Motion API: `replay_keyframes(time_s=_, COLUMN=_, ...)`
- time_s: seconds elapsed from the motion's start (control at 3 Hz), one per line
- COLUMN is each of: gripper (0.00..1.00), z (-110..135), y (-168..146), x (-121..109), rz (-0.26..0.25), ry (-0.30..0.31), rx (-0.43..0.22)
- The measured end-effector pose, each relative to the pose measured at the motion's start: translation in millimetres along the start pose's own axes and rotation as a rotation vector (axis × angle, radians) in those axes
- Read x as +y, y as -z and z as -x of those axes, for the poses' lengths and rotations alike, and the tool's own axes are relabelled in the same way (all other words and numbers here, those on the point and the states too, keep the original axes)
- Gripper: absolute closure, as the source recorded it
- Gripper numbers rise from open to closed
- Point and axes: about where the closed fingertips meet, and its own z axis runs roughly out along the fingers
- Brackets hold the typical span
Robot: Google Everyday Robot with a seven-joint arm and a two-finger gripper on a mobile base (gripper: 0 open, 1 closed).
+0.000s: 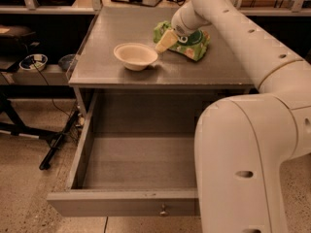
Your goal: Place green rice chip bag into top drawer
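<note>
Camera view only, so going off that. Checking progress on getting the green rice chip bag (192, 45) into the top drawer (138, 161): not far along, by the look of it. Can see the bag lying crumpled on the desk (160, 75), just right of the white bowl (135, 56) and a bit further back, not lifted at all. Can see the end effector (165, 41) sitting right between bowl and bag, up above the desk by the bowl's right rim, in front of the bag. Can't tell whether open or closed from this angle, so not calling the grasp done. Good news below the bowl though: drawer pulled well out toward the camera, bare grey floor showing, small knob (164, 209) at the middle of the front panel. So counting the opening part as sorted. Left to do, as a guess: get a firm hold on the bag, lift clear of the desk, bring it forward past the bowl without knocking it, lower into the drawer, let go. Worth noting the big white arm (243, 38) blocking the drawer's end right of the bowl, so no idea what sits there. Calling it grasp stage, with the actual placing all to come.
</note>
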Motion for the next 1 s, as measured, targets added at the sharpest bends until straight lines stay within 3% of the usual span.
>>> replay_keyframes(time_s=0.33, gripper=0.03, z=-6.3, y=-7.2, x=1.6, rz=0.012, ry=-0.003, rx=0.011)
replay_keyframes(time_s=1.0, gripper=0.49, z=-6.3, y=-7.2, x=1.6, rz=0.012, ry=-0.003, rx=0.011)
